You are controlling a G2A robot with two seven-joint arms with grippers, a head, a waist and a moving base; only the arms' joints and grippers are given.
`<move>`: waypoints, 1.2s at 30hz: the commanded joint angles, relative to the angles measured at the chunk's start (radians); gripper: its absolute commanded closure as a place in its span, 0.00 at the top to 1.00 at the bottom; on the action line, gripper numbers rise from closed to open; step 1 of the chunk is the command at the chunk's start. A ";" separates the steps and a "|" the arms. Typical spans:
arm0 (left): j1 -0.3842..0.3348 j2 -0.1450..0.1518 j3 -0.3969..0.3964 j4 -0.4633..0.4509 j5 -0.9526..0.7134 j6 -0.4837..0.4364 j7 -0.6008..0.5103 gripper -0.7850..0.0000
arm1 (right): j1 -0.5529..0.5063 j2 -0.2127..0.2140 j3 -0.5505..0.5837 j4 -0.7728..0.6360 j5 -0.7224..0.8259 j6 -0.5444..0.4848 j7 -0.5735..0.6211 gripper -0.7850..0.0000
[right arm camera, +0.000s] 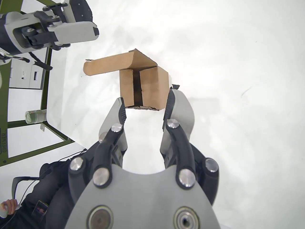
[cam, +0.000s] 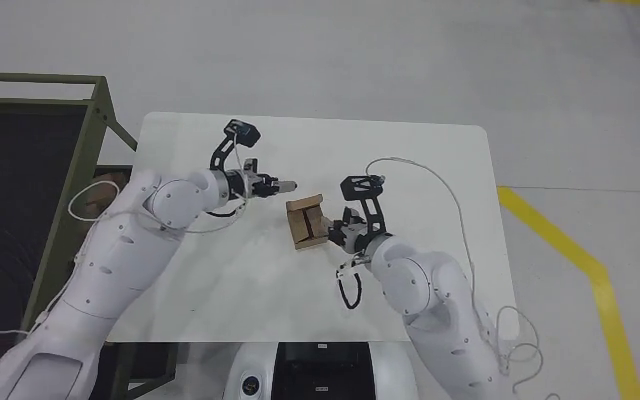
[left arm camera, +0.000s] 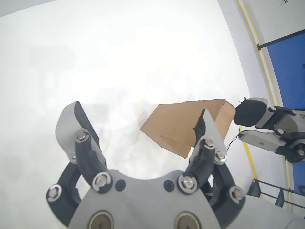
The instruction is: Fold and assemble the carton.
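White desk, rounded corners, carries the whole setup. A green metal frame stands off its left edge, and a yellow floor line runs beyond its right edge. The left arm enters over the near-left corner and reaches toward mid-desk. The right arm enters over the near-right part of the desk and points inward at the same spot. Left gripper: fingers spread wide with nothing between them. It hovers just beside the carton on the far-left side and does not touch the cardboard. Right gripper: the fingertips straddle the carton's near end, one pad against each side wall. It is clamped on the box at the tips only. Carton: small, brown, partly built, at about the middle of the desk, between the two grippers. In the right wrist view the end facing the gripper has two short flaps folded in, with a dark slit between them. One long flap is open, hinged along the top edge and sticking out sideways toward the left gripper. In the left wrist view a plain closed wall faces the camera, with the right gripper's dark pad at the carton's far end. The desk surface under the box is hidden, so I cannot tell whether it rests flat or is lifted slightly.
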 commanded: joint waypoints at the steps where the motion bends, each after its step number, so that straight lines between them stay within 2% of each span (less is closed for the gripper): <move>1: -0.004 -0.001 0.009 -0.003 0.014 -0.017 -0.010 1.00 | 0.000 0.001 0.002 0.003 0.006 -0.004 -0.001 0.42; 20: -0.014 -0.009 0.059 -0.024 0.079 -0.146 -0.084 1.00 | -0.021 0.021 0.018 0.000 0.010 -0.134 0.021 0.46; 29: -0.030 -0.015 0.089 -0.020 0.111 -0.169 -0.135 1.00 | -0.040 0.033 0.011 -0.005 -0.042 -0.182 0.022 0.50; 32: -0.040 -0.019 0.105 -0.013 0.124 -0.166 -0.155 1.00 | -0.034 0.035 -0.011 -0.002 -0.081 -0.184 0.032 0.64; 36: -0.051 -0.025 0.123 -0.005 0.142 -0.147 -0.160 1.00 | -0.022 0.034 -0.040 0.010 -0.128 -0.175 0.047 0.71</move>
